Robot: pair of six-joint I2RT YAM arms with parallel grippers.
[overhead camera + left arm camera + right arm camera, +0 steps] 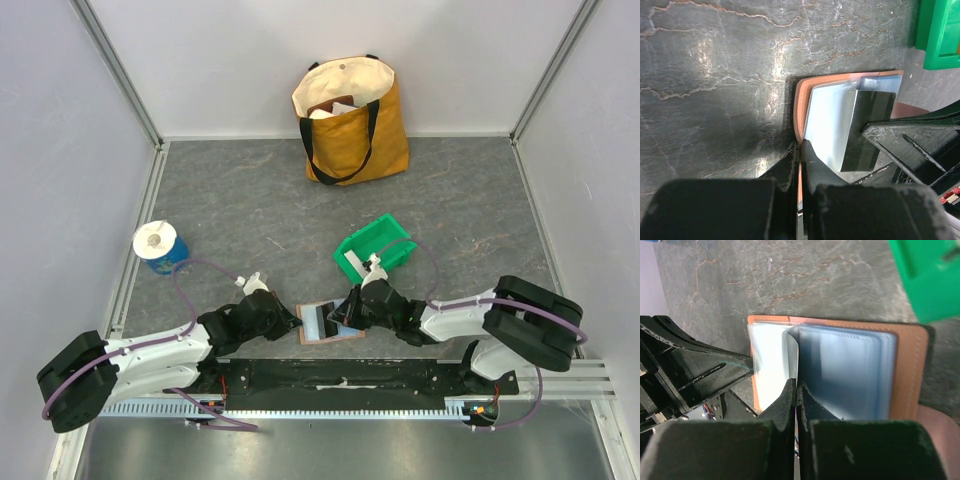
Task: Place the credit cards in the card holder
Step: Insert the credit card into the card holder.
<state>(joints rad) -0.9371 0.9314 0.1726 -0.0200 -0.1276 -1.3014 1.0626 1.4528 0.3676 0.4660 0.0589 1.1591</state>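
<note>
The terracotta-brown folding card holder (322, 325) lies open on the grey marbled table (250, 200), right between the two arms, with its pale blue-grey lining facing up. The left gripper (800, 147) is clamped on the brown cover edge and pins it down. The right gripper (796, 387) is pinched tight on a thin leaf (870, 125) standing up from the middle. That leaf looks dark from the left wrist and pale edge-on from the right, so I can't tell whether it is a sleeve or the dark card.

This looks like the pocket-opening or sliding-in step. Next, the slot mouth has to stay open and the holder must not slide.

A flat white card (355, 263) sits in the green plastic bin (385, 232) just beyond the holder and has yet to be fetched.

Further back stands a mustard canvas tote bag (360, 140). I can read no writing or brand anywhere.
</note>
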